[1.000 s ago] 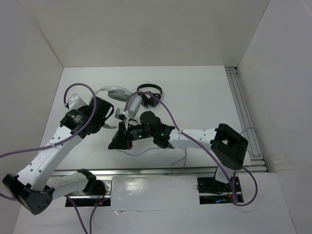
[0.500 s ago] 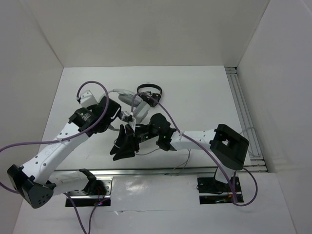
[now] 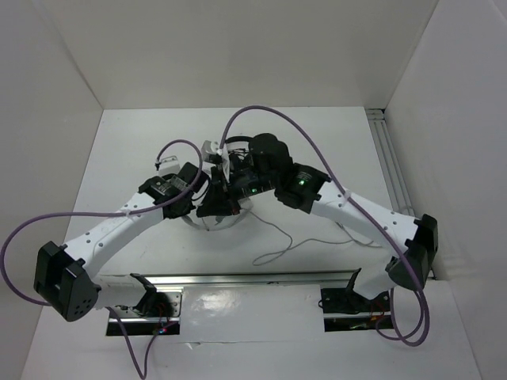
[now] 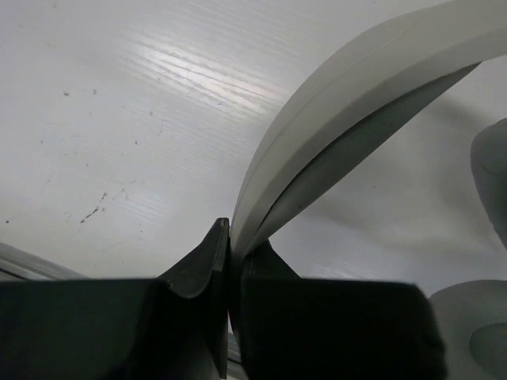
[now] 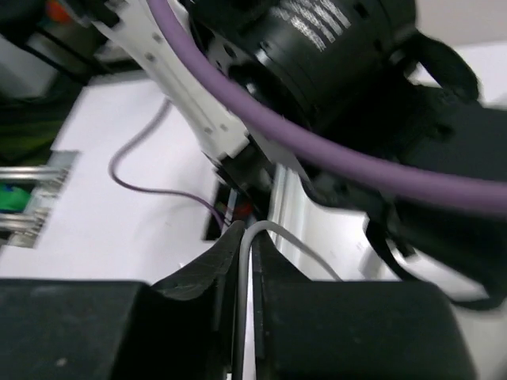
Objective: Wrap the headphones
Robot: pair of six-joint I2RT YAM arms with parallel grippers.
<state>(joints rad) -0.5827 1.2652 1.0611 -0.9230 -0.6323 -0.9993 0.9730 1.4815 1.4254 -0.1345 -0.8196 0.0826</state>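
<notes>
1. Pinching the headphones by the headband: the left gripper has its fingers pressed together on the edge of the wide white band, which arcs up and to the right in the left wrist view.
2. One light-grey earcup sits at the right edge of that view, with a second rounded pad at the lower right corner. Both are blurred.
3. The thin grey cable is pinched by the right gripper. The fingers nearly touch, and the cable rises between them and bends over to the right.
4. Top view: both grippers meet close together over the middle of the table. The headphones are beneath them and mostly hidden — only a white curve shows on the near side. Cannot tell whether they are lifted.
5. Slack cable trails to the near right and lies in a loose loop on the table.
6. The right wrist view is largely filled by the left arm and its purple lead — just beyond the fingers.
</notes>
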